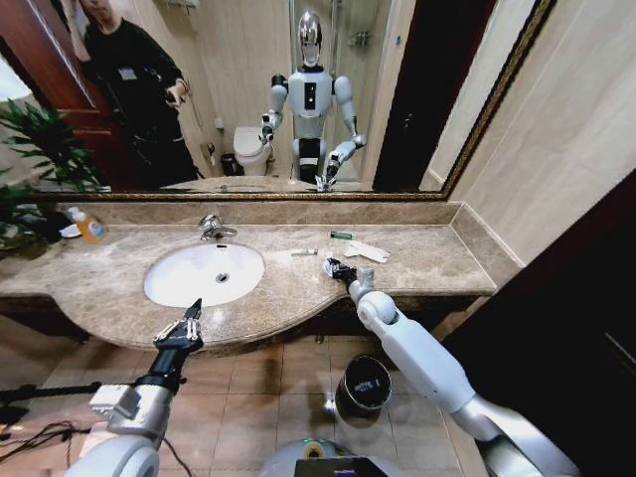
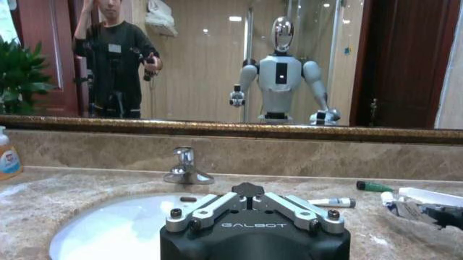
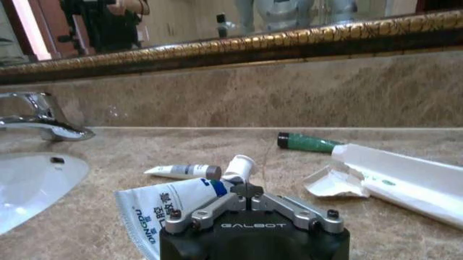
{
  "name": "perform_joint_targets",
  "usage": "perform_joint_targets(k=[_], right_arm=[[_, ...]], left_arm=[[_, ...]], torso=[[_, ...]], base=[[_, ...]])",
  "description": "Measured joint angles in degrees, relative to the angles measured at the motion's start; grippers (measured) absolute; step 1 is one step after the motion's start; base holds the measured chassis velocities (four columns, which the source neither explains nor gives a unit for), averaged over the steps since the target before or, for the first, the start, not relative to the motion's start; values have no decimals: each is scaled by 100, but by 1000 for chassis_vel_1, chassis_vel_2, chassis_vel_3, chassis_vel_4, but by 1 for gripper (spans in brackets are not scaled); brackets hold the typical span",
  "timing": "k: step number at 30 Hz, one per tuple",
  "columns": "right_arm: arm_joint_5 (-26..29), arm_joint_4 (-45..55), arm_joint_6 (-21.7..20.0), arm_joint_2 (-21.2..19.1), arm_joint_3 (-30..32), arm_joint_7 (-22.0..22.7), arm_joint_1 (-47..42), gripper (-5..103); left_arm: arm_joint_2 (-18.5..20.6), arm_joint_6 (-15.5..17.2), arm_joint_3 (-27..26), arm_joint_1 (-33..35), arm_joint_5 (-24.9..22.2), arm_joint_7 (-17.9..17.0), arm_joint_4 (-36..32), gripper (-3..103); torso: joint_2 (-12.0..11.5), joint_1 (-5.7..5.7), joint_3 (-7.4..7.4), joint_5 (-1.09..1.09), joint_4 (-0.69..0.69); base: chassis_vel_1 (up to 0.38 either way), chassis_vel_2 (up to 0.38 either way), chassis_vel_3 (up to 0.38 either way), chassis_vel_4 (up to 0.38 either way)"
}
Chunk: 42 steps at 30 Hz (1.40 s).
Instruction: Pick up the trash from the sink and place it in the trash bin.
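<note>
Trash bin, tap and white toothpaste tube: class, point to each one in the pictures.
trash bin (image 1: 362,386), head view, on its metal rim.
tap (image 2: 186,166), left wrist view, on its chrome body.
white toothpaste tube (image 3: 170,199), right wrist view, on its printed middle, just ahead of the right gripper (image 3: 246,190).

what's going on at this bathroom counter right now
A two-armed robot is clearing trash off a marble counter. Its right gripper is down on the counter beside the sink, fingers closed on a white tube with blue print. A small tube, a green-capped piece and a white wrapper lie nearby. The left gripper hovers by the counter's front edge. The trash bin stands on the floor below.
</note>
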Motion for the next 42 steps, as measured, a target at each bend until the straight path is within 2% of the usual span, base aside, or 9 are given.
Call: perform_joint_targets(k=[8,21,24,31,39,42], right_arm=[[-12,318,28,-137,172,-40,-251,0],[17,1109,24,-533,876,-144,-1200,0],[31,1574,22,-737,1296,-261,-1709,0],[48,2205,46,-921,1934,-427,-2527,0],[-149,2445,283,-803,2302,-389,-3273,0],[-245,2639,352,-638,2752,-412,-3859,0]], left_arm=[[0,0,0,0,0,0,0,0],[0,0,0,0,0,0,0,0],[0,0,0,0,0,0,0,0],[0,0,0,0,0,0,0,0],[0,0,0,0,0,0,0,0],[0,0,0,0,0,0,0,0]], torso=[[0,0,0,0,0],[0,0,0,1,0],[0,0,0,1,0],[0,0,-1,1,-1],[0,0,-1,1,0],[0,0,-1,-1,0]], base=[[0,0,0,0],[0,0,0,0],[0,0,0,0],[0,0,0,0],[0,0,0,0],[0,0,0,0]])
